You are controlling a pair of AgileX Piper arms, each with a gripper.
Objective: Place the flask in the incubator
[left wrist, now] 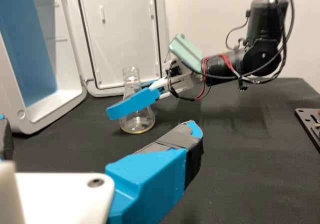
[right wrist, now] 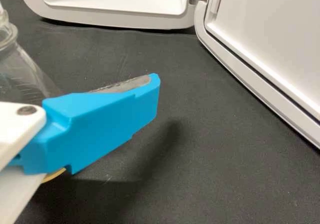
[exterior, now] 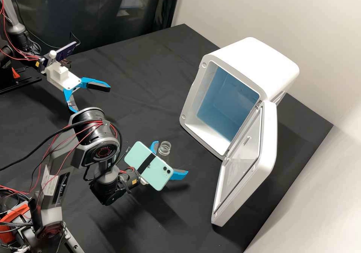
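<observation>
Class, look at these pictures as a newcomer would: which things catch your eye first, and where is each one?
The white incubator with its blue inside stands at the right of the bench, its door swung wide open. In front of it, the open right gripper straddles a clear, upright flask. The left gripper hangs open at the far left.

Flask (exterior: 164, 147) on the bench (exterior: 150, 76) between the fingers (exterior: 179, 174) of the right hand (exterior: 168, 159), before the incubator (exterior: 263, 68)
</observation>
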